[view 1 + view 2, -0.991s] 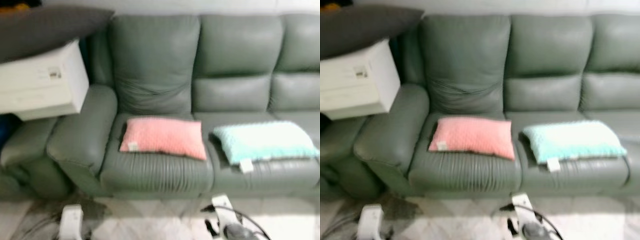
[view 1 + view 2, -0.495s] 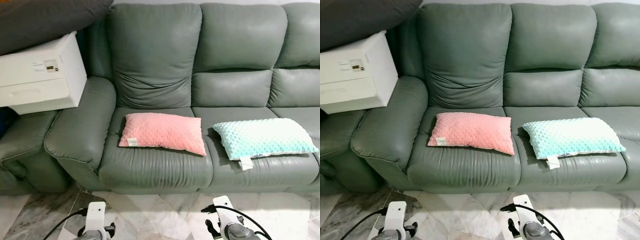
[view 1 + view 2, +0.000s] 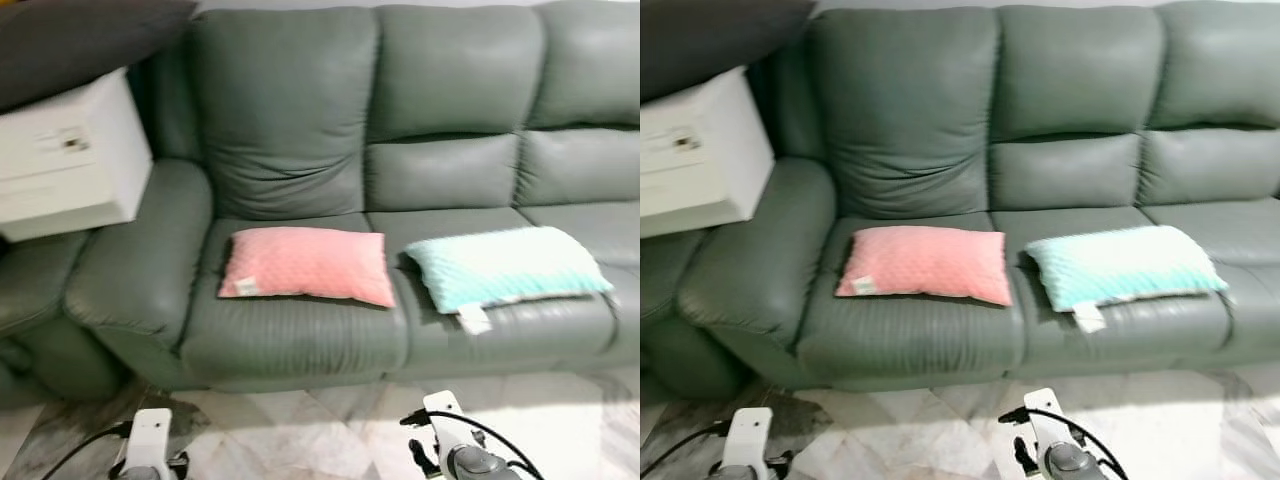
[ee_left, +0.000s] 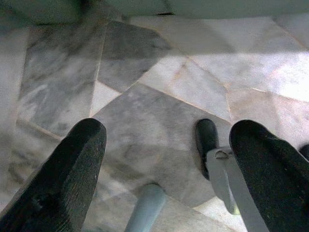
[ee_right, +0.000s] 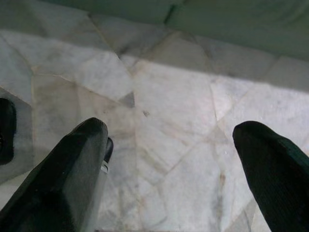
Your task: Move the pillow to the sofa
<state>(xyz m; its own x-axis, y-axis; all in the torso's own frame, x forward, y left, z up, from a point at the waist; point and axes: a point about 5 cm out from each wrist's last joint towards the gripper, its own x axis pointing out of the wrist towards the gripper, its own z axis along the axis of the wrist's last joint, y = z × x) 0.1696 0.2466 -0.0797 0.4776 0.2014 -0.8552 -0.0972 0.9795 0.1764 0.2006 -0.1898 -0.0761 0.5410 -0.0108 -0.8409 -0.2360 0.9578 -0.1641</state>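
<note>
Left gripper (image 4: 166,169): my left arm hangs low over the marble floor (image 4: 159,77), fingers spread wide with nothing between them.
Right gripper (image 5: 169,164): likewise low, fingers parted and empty, pointing at the floor just short of the sofa base.
Why so: I judge both arms are idle at my sides because I have yet to pick up a pillow.
Pink pillow (image 3: 306,264): lies flat on the sofa's (image 3: 290,120) leftmost seat cushion, well above and ahead of both grippers.
Mint pillow (image 3: 505,267): flat on the next seat to the right, its tag hanging over the front edge; just beside the pink one, perhaps touching, though the head view is too soft to be sure.
White box (image 3: 62,160): sits on the armrest at far left.
Task status: I read it as not done yet.
</note>
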